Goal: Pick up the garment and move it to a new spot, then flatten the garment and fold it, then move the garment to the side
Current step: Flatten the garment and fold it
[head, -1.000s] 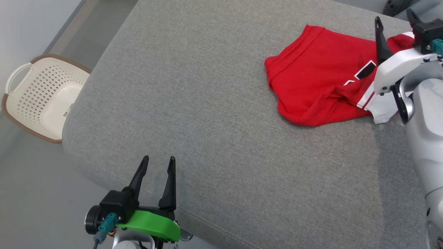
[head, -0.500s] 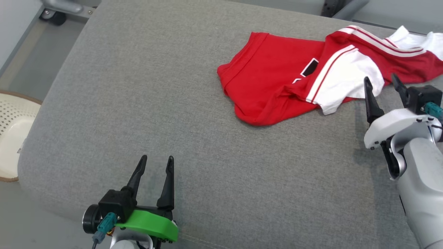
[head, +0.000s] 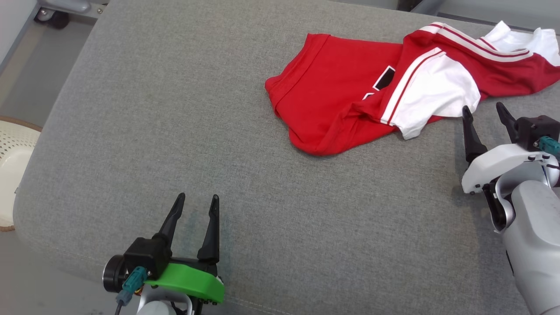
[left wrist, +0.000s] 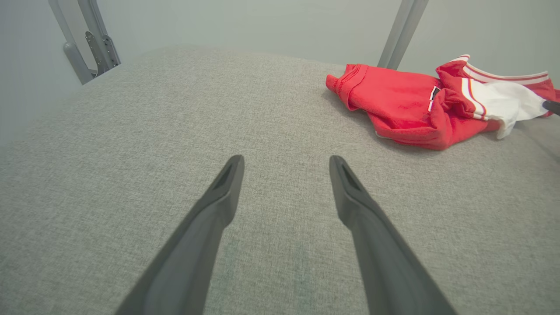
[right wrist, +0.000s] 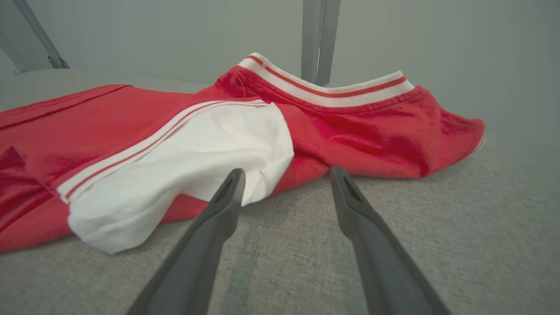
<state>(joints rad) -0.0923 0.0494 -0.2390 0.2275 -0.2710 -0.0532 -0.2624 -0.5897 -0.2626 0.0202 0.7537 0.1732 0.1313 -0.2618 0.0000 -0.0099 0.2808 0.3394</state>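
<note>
Right gripper (head: 482, 107) backed off to just beside the white sleeve (head: 437, 87) of the garment (head: 337, 87), crumpled far right on the cushion (head: 175, 109); fingers spread, empty, left gripper (head: 197, 197) likewise; likely risk: pinching sleeve alone, body dragging.

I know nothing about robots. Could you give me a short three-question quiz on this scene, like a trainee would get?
1. True or false: the right end effector is gripping the red and white shirt.
2. What sits beyond the grey cushion's left edge? A) cream perforated basket B) shoe C) bucket
3. Which end effector is nearer the shirt?
Key: 1 false, its jaws are open and empty; 2 A; 3 the right one.
</note>
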